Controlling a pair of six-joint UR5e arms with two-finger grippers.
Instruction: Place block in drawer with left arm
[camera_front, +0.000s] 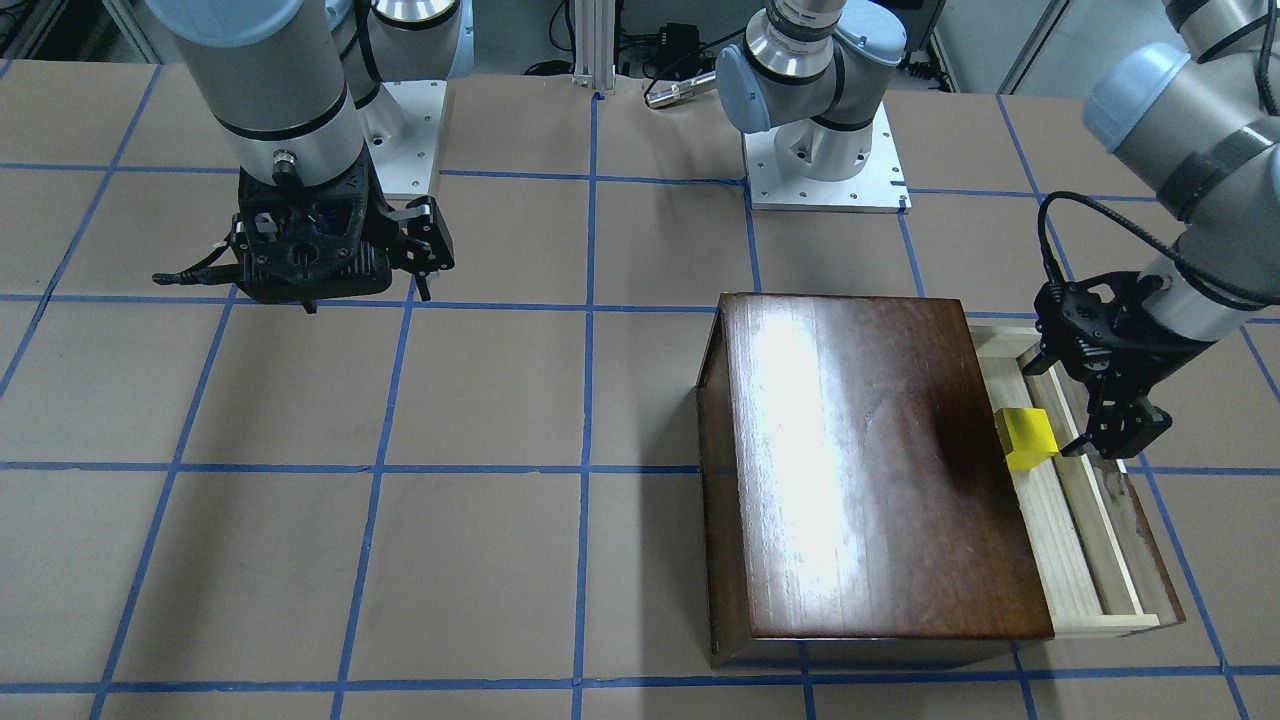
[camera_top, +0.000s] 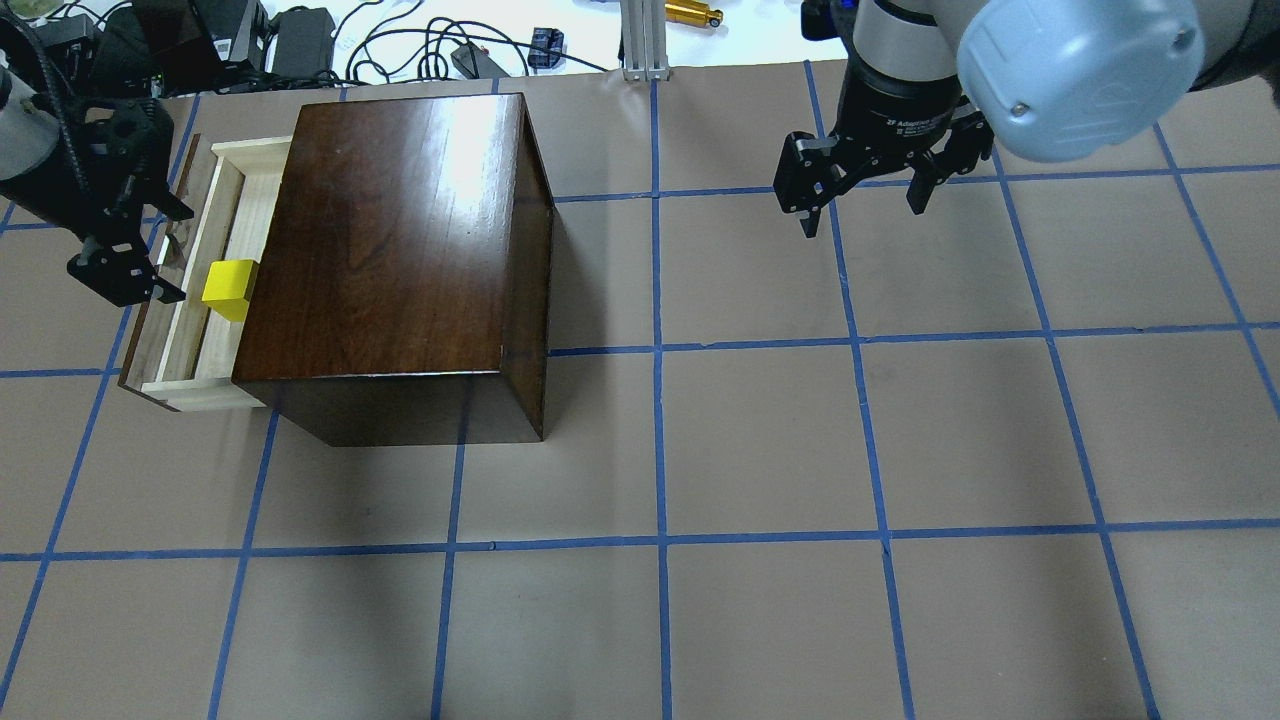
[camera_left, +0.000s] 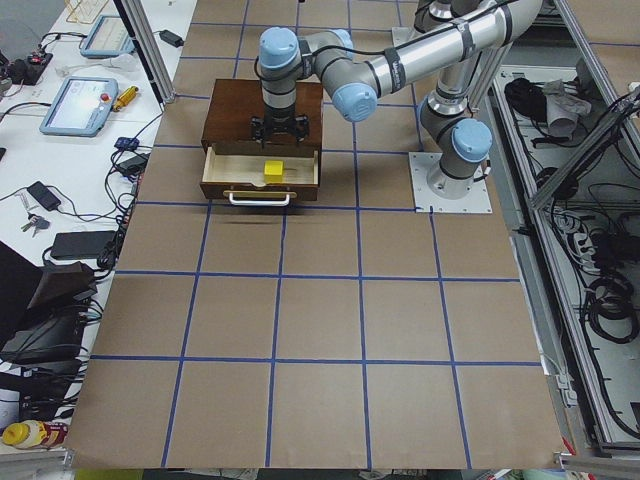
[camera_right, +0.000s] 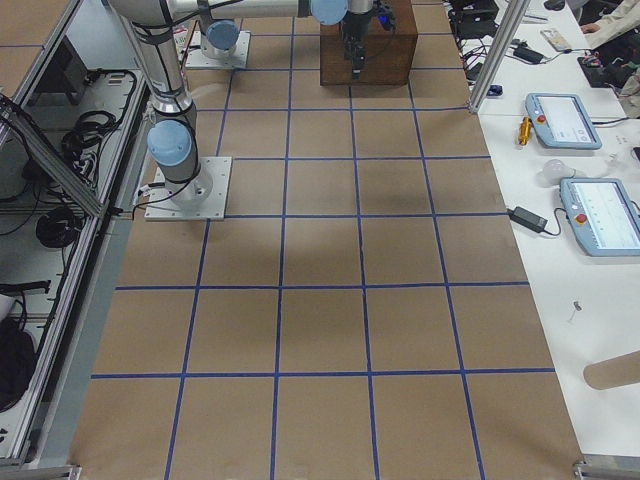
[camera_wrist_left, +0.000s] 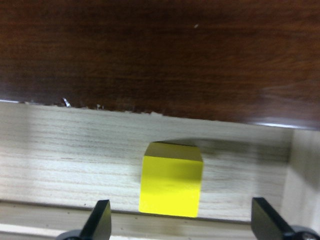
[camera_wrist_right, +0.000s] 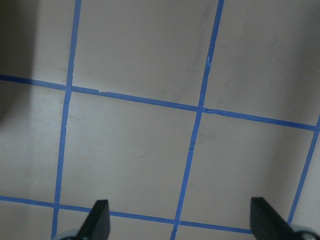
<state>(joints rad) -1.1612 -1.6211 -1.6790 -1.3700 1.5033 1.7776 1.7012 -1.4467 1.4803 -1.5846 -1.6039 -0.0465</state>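
Note:
The small yellow block (camera_front: 1027, 438) rests on the floor of the pulled-out pale-wood drawer (camera_front: 1062, 545), close to the dark-brown box (camera_front: 860, 460). It also shows in the overhead view (camera_top: 230, 288) and in the left wrist view (camera_wrist_left: 171, 185). My left gripper (camera_top: 125, 270) hangs over the drawer's outer edge, open and empty, with the block below and between its fingertips (camera_wrist_left: 102, 222). My right gripper (camera_top: 862, 210) is open and empty over bare table, far from the box.
The box (camera_top: 400, 240) stands on the brown paper table with blue tape lines (camera_top: 760, 345). The drawer's dark front panel (camera_top: 150, 340) juts toward the table's left end. Cables and devices (camera_top: 300, 40) lie beyond the far edge.

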